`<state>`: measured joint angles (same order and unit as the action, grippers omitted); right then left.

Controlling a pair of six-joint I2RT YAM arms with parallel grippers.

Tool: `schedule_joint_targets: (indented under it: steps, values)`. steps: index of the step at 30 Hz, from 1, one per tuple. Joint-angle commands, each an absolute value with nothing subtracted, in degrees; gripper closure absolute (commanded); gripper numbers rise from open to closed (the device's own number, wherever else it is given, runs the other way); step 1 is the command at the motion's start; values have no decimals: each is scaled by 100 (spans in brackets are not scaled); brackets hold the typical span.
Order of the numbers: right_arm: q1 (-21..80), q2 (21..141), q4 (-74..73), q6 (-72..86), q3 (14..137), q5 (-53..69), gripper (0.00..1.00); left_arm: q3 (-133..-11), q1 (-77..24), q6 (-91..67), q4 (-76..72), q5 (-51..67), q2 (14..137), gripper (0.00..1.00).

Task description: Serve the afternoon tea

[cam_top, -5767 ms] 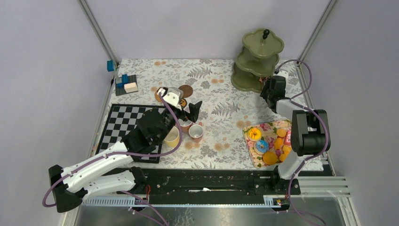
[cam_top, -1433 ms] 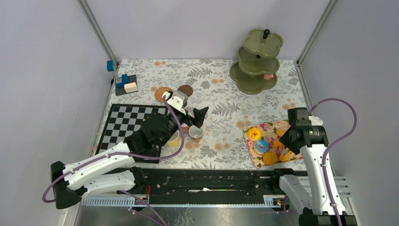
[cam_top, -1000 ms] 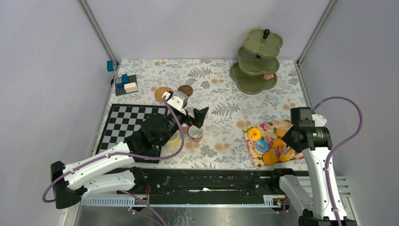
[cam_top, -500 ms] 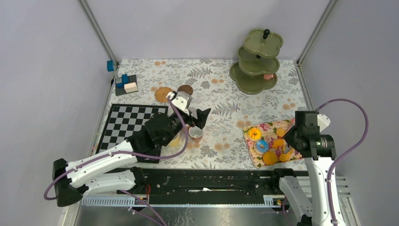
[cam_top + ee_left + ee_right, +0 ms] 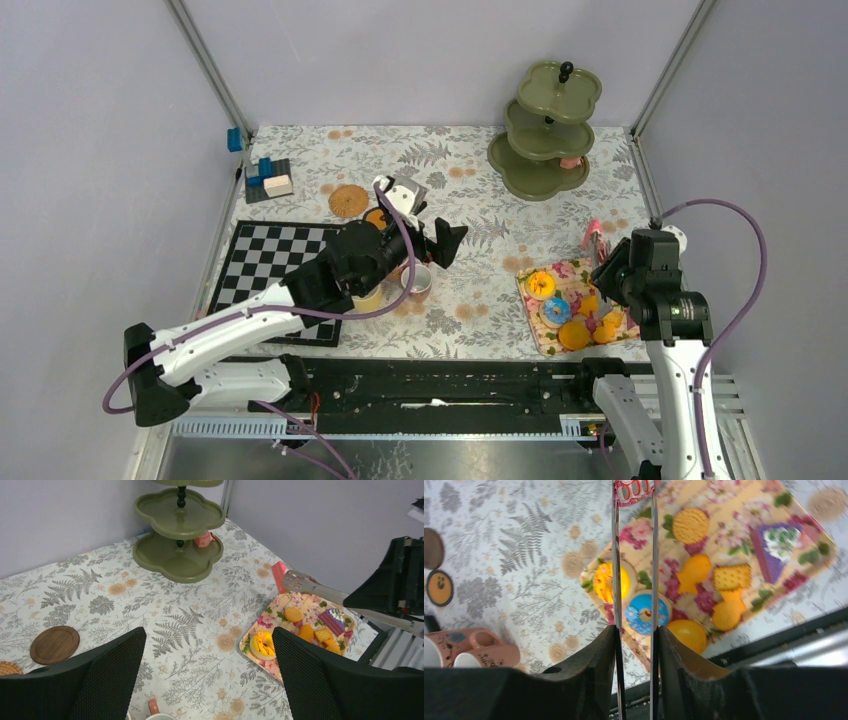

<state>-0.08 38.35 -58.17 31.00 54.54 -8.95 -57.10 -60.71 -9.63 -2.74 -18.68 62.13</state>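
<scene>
My right gripper (image 5: 618,268) is shut on a pair of metal tongs (image 5: 593,238) with a pink-red cake piece between their tips, held above the floral tray (image 5: 530,300) of sweets. In the right wrist view the tongs (image 5: 634,490) run up between my fingers, with the blue donut (image 5: 642,614) seen between their arms and the yellow donut (image 5: 605,582) to the left. My left gripper (image 5: 432,245) hangs open and empty above the cloth, just past the pink mug (image 5: 416,283) and yellow mug (image 5: 370,297). The olive three-tier stand (image 5: 545,130) carries a pink piece (image 5: 571,162) on its lowest tier.
Two round coasters (image 5: 348,199) lie behind the mugs. The chessboard (image 5: 270,270) lies at the left, with blue and white blocks (image 5: 265,178) behind it. The tray also holds a purple cake (image 5: 781,545), a round cookie (image 5: 690,525) and orange biscuits.
The right arm has swung the tongs up, from pointing down at the tray to pointing toward the far side. The left gripper has shifted right and farther from the mugs, still open.
</scene>
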Motion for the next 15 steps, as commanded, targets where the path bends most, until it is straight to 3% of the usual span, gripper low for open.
schedule_joint_targets:
  steps: [1,15]
  values:
    - [-29,4263,-4533,2478,5419,-244,68,-5795,-6084,-854,-614,-2091,5968,1]
    - [-26,6695,-1491,2500,5502,399,68,-5251,-6085,230,-983,-2744,5637,1]
